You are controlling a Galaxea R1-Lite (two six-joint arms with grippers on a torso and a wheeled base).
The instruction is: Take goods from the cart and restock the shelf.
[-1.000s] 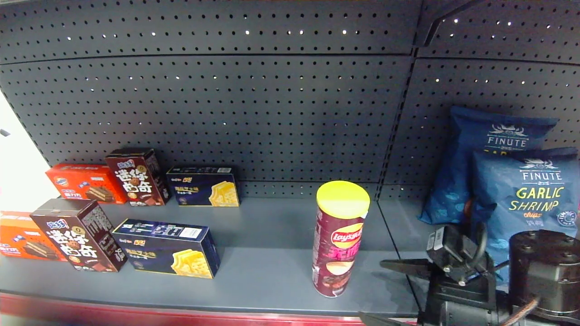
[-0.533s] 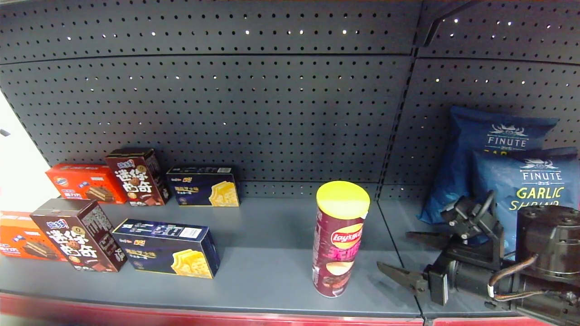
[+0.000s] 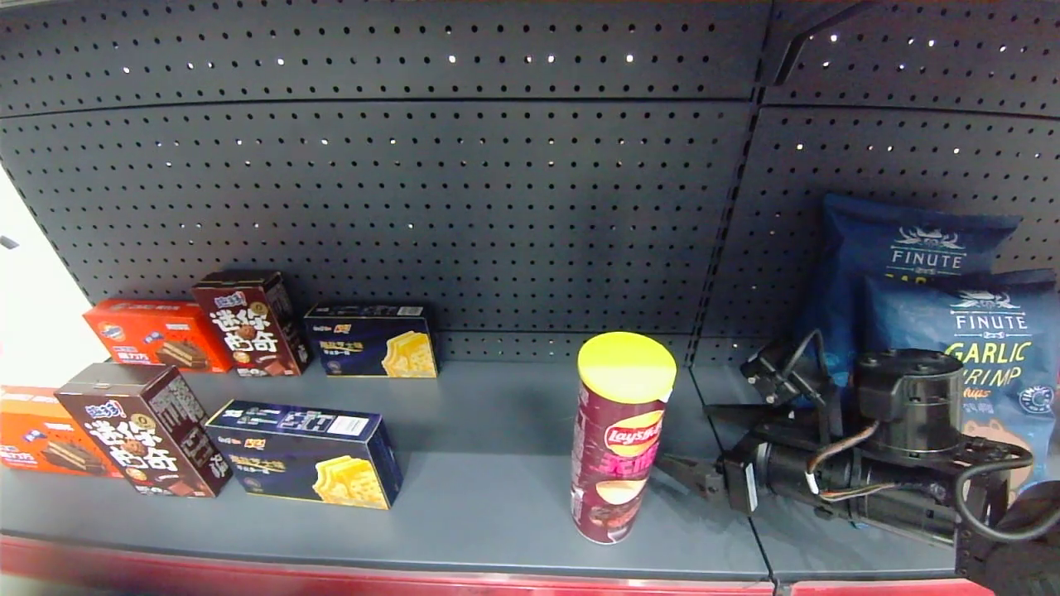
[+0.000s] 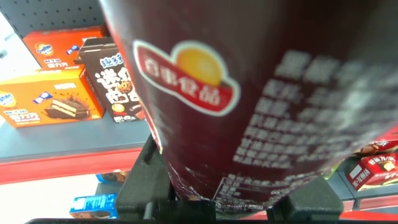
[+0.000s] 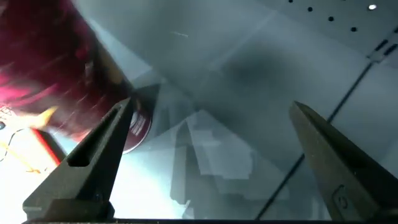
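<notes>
A maroon chips can [image 3: 617, 439] with a yellow lid stands upright on the grey shelf [image 3: 489, 505], near its front edge. My right gripper [image 3: 687, 439] lies level just to the can's right, open, with its fingertips close to the can but nothing between them. In the right wrist view the same can [image 5: 56, 81] sits beside one finger [image 5: 93, 168] of the open right gripper [image 5: 211, 149]. In the left wrist view my left gripper [image 4: 224, 208] is shut on a second dark red chips can [image 4: 249, 93], held in front of the shelf.
Orange, brown and navy snack boxes [image 3: 306, 451] stand in two rows on the shelf's left part. Blue chip bags [image 3: 952, 331] lean against the pegboard behind my right arm. A shelf divider seam [image 3: 720, 447] runs between the can and the bags.
My right arm has moved in from the lower right corner and swung left along the shelf, bringing the open gripper close to the standing can. The can and boxes have not moved.
</notes>
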